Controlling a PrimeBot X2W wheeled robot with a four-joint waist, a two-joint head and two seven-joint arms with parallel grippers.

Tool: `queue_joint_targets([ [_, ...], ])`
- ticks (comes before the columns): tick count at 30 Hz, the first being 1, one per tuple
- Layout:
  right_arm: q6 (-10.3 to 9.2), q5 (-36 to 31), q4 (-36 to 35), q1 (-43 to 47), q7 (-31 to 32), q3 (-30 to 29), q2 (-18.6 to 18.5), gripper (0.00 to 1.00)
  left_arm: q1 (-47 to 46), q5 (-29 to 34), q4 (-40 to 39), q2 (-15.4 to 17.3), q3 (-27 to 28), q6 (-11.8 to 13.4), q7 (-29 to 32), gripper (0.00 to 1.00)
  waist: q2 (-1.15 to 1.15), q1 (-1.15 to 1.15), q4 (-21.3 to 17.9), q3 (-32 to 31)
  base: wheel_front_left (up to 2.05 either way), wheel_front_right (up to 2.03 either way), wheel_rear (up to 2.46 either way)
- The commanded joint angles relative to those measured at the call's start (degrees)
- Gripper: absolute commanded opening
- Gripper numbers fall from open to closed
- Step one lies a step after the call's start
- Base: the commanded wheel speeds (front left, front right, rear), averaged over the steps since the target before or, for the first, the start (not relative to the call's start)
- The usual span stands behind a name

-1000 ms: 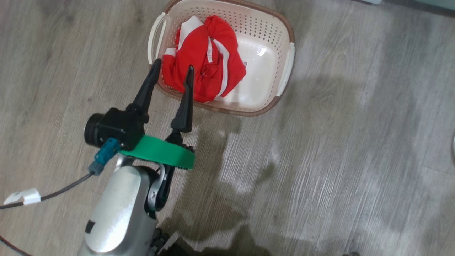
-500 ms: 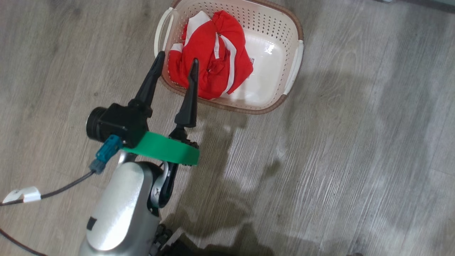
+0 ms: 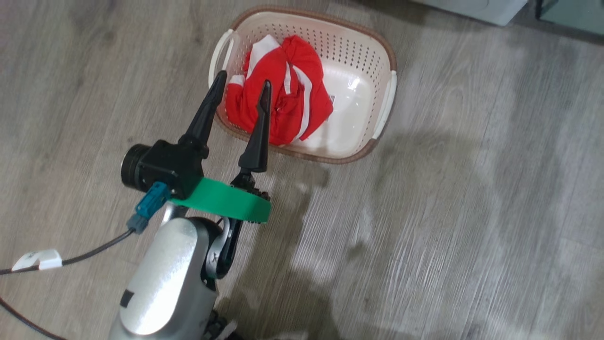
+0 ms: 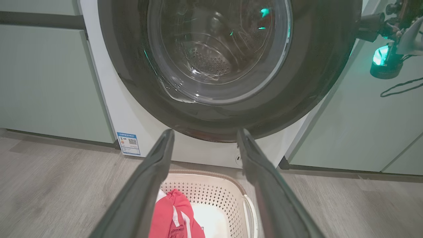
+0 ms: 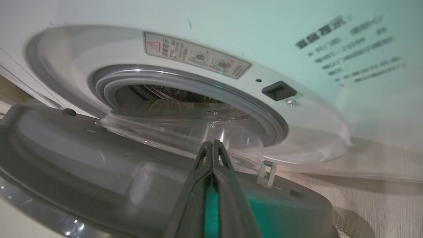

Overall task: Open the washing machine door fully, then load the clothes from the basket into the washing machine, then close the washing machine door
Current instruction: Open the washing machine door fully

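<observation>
Stickers in my feeds, no wording I can read

On the washing machine (image 5: 59,56) I see a warning sticker (image 5: 195,54) with a red triangle, blurred dark lettering (image 5: 347,46) nearby, and a blue sticker (image 4: 128,143) carrying a QR code.

Grey wood-grain floor (image 3: 448,212): you see the basket (image 3: 351,49) standing directly on it, just in front of the washing machine (image 4: 138,122). The washing machine rests on the same floor, with pale green cabinets (image 4: 49,82) on either side of it.
</observation>
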Motion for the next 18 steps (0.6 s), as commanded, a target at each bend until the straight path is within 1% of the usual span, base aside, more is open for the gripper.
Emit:
queue_joint_targets([
  [1,0.05,1.0,-1.7,0.7,1.4,1.0,1.8,0.00,0.5,0.3,-1.4,0.9,1.5,0.2,-0.5,1.00,0.00,0.00,0.1,-1.4,0.00,0.00,0.00],
  [9,0.05,3.9,-2.3,6.5,4.0,2.2,2.1,0.00,2.5,0.5,-0.8,0.8,1.7,0.2,-0.5,1.00,0.00,0.00,0.4,-5.4,0.00,0.00,0.00],
  [18,0.05,8.0,-4.6,15.0,6.8,3.5,3.9,0.00,5.6,0.8,0.0,0.8,2.5,-0.2,-0.5,1.00,0.00,0.00,1.0,-10.7,0.00,0.00,0.00],
])
